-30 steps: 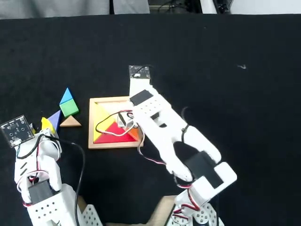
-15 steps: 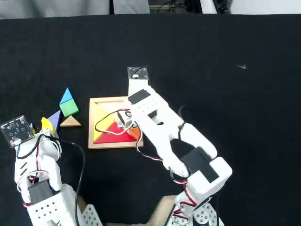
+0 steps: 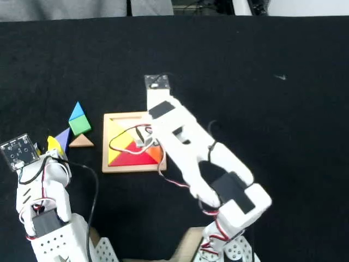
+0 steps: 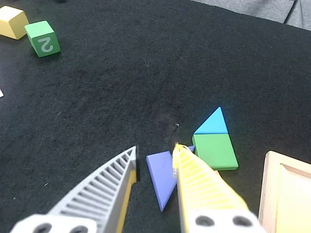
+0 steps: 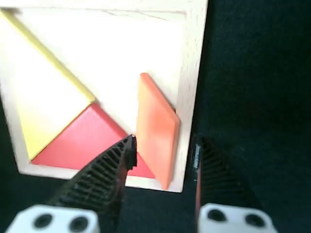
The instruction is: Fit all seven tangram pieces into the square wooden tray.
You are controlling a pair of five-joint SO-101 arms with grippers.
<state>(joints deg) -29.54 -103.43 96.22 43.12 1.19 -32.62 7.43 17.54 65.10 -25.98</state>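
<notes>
Three pieces in the tray [image 5: 194, 58]; my right claw [image 5: 163, 145] has crept forward slightly, jaws wide astride the orange piece [image 5: 155, 126]; it hasn't moved, looks propped on the wall; still needs seating.

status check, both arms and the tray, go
Left gripper open over purple piece. Right gripper open astride orange piece, which looks tilted onto tray rim. Yellow triangle, red triangle flat inside.
</notes>
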